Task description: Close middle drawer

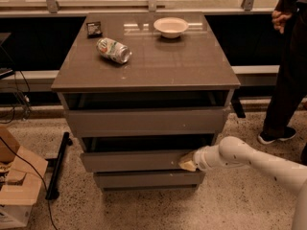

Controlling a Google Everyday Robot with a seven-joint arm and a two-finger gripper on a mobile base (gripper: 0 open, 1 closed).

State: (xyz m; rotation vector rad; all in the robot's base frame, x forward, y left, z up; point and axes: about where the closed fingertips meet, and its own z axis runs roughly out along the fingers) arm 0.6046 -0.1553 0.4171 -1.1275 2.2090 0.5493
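The middle drawer (pixel 134 160) of the grey cabinet has a plain, low, handleless front and stands pulled out a little, with a dark gap above it. My gripper (pixel 186 162), at the end of the white arm (pixel 249 160) coming from the right, rests against the right end of that drawer front. The taller-fronted top drawer (pixel 144 121) also stands slightly out. The narrower bottom drawer front (pixel 146 179) sits below.
On the cabinet top (pixel 168 66) lie a tipped can (pixel 113 50), a white bowl (pixel 171 27) and a small dark packet (pixel 94 28). A person (pixel 288 66) stands at the right. A cardboard box (pixel 17 186) and cables are on the floor at the left.
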